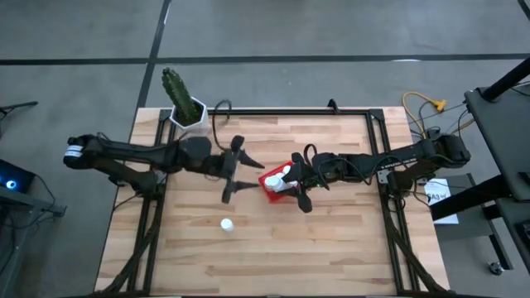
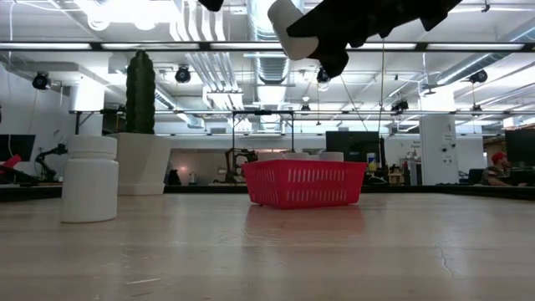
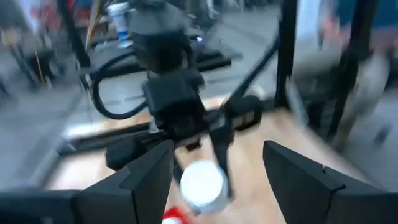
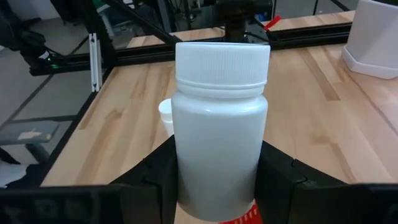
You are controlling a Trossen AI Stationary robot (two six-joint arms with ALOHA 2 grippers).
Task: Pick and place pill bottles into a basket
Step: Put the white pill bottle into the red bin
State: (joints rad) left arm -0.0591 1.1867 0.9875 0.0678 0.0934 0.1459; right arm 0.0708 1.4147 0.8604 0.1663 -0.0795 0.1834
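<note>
- While it hangs over the red basket, the right gripper pinches a white pill bottle between its fingers, cap pointing away from the wrist.
- At 9 o'clock of the basket, the left gripper is moving with fingers spread, holding nothing.
- Another bottle stands alone on the table, at 7 o'clock of the basket.

From overhead I get even, soft light on the wooden table, with only faint shadows under the arms. At table height, the ceiling strip lights blow out to white glare and the nearest boards go soft. My left wrist feed is smeared with blur throughout. The right wrist feed shows the held pill bottle crisp, its background softer.
</note>
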